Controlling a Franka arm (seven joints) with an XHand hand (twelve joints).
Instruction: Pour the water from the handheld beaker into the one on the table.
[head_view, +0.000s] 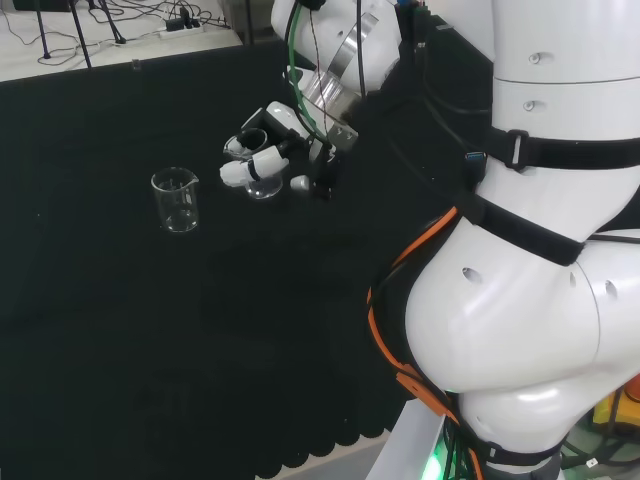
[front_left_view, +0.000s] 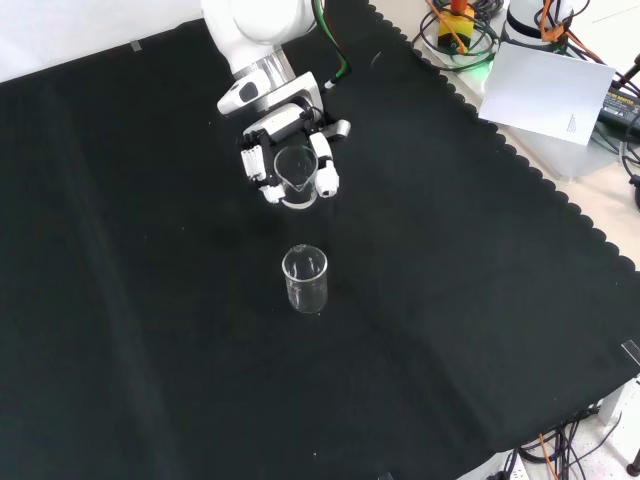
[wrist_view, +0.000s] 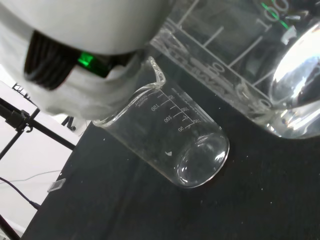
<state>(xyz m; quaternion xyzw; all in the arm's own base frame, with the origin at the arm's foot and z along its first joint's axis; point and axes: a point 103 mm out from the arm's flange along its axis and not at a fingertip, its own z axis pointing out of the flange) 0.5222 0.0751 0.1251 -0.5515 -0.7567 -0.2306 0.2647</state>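
Observation:
A clear glass beaker (head_view: 176, 200) stands upright by itself on the black cloth (head_view: 120, 330); in the front view this beaker (front_left_view: 304, 279) is just below the hand. The hand (head_view: 268, 150) has its fingers curled round a second clear beaker (head_view: 262, 183), held a little above the cloth to the right of the standing one in the head view. From the front the held beaker (front_left_view: 296, 172) sits between the fingers of the hand (front_left_view: 290, 145), mouth towards the camera. Close up, the wrist view shows the held beaker's wall (wrist_view: 260, 65) and the standing beaker (wrist_view: 175, 135). Water cannot be made out.
The arm's big white links (head_view: 540, 260) take up the head view's right side. Cables and a white sheet (front_left_view: 545, 90) lie past the cloth's scalloped edge at the front view's upper right. Bare black cloth (front_left_view: 150, 350) surrounds both beakers.

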